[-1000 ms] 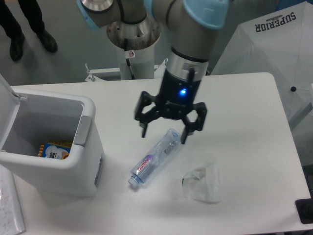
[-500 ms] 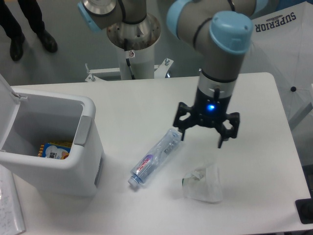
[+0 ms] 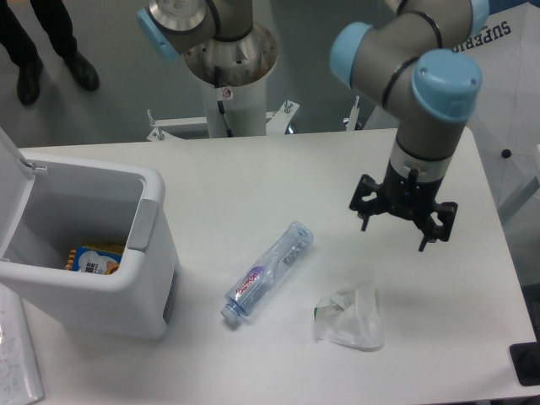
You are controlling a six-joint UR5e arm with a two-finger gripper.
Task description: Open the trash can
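1. Large white boxy plastic trash can sits at the bench's left edge. Flat white lid is swung up and back at far left, so the inside shows, w/ a colourful packet on the bottom. Grey rectangular push tab sits on the rim facing the arm.
2. Black two-finger pincer hangs over the right part of the bench, fingers spread wide, nothing in them.
3. Change: a sec ago the pincer hovered right above the clear crushed plastic bottle; half a sec ago it was further right; now further right again and well apart from both bottle and can. Bottle, crumpled clear plastic wrapper and can haven't shifted; lid was up in all three views.
4. Meaning, as a judgement: opening looks done already, since the lid stands up. Arm prob. clearing off, not reaching for anything.
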